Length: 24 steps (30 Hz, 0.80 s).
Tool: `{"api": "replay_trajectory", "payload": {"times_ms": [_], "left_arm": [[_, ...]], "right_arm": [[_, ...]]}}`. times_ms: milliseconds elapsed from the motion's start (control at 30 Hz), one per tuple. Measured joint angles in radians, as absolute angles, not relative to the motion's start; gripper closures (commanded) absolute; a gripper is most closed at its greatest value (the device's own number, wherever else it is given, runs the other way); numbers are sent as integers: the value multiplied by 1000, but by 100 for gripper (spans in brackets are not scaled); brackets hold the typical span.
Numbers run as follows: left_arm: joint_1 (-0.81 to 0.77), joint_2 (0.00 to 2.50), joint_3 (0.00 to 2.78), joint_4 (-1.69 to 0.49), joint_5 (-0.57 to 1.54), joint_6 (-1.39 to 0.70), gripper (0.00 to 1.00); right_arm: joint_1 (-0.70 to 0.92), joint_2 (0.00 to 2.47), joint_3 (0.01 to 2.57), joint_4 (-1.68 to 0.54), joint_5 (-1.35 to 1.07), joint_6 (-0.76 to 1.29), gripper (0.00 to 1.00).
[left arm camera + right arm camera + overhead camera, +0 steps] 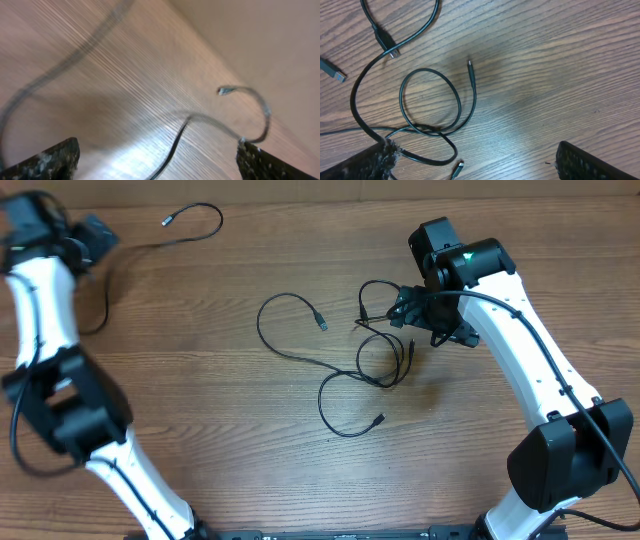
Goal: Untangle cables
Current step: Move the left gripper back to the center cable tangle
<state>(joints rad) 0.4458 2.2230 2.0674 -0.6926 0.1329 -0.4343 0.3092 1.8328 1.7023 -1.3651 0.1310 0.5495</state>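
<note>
I saw the left end effector (159, 152) with its fingers (55, 160) spread wide and clamped on nothing. A single cable (175, 145) ran out from between them across the wooden surface (100, 75), curled back, and ended in a small silver plug (223, 91) ahead of the right-hand finger. That view was blurred, so I could not tell whether the strand touched either finger. From overhead this cable lay well apart from the others, looping away from the left end effector at the far corner. The right end effector (475, 150) also had its fingers apart and gripped nothing. The tangled cables (425, 70) lay ahead of it and toward its left finger: one strand formed a closed loop and others crossed over it just beside that fingertip. I could not tell whether any touched it. One plug tip (470, 64) pointed away ahead of the gap. The surface in front of the right finger was bare wood.
</note>
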Motion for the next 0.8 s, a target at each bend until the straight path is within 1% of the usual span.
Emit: {"api": "replay_trajectory", "payload": {"times_ms": [133, 267, 433, 533, 633, 800], "left_arm": [[510, 2035, 2071, -812, 125, -427, 0], [519, 1929, 2080, -995, 149, -417, 0], [487, 1927, 2079, -1191, 336, -341, 0], [430, 1942, 2077, -1314, 459, -247, 0], [339, 1969, 2074, -1402, 521, -156, 0], [143, 2025, 2032, -1452, 509, -100, 0]], "right_arm": [[309, 1833, 1702, -1365, 131, 550, 0], [309, 1833, 1702, -1364, 131, 550, 0], [309, 1833, 1702, -1364, 131, 549, 0], [309, 1832, 1702, -1365, 131, 550, 0], [309, 1832, 1702, -1365, 131, 550, 0], [309, 1832, 1702, -1365, 131, 550, 0]]}}
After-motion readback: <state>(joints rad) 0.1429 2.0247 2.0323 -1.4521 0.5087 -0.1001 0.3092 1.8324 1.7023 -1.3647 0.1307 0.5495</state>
